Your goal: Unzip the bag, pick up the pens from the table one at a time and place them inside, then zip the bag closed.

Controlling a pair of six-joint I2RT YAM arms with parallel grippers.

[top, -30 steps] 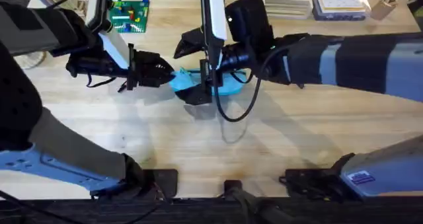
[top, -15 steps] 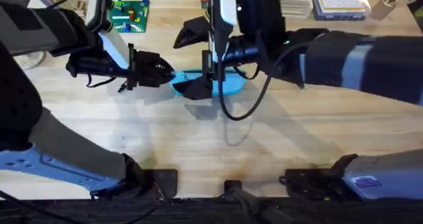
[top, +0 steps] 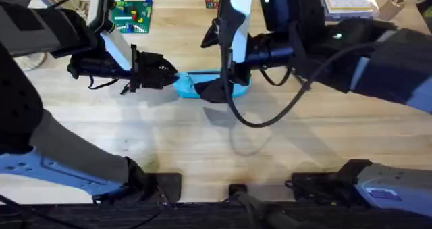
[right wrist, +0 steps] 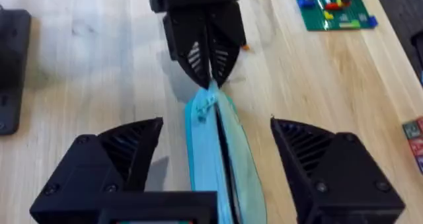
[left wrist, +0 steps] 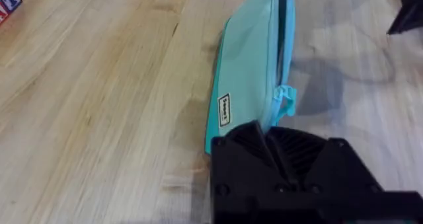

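Observation:
The bag [top: 202, 82] is a light blue pouch lying on the table [top: 202, 148] between the two arms. My left gripper [top: 172, 76] is shut on the bag's left end, which is also seen in the right wrist view, where the left gripper [right wrist: 210, 78] pinches the pouch tip. The teal pull tab [left wrist: 285, 98] lies near that end, and a dark slit runs along the zipper [right wrist: 222, 161]. My right gripper [right wrist: 221, 168] hovers open over the bag [right wrist: 211, 151], one finger on each side. The pens are hidden.
A green brick board [top: 131, 14] lies at the back left and a flat box [top: 347, 3] at the back right. Letter blocks [right wrist: 413, 135] sit near the far edge. Bare wood stretches across the front of the table.
My right arm has risen and shifted right along the bag, its gripper still open. The left gripper has kept its hold on the bag's end.

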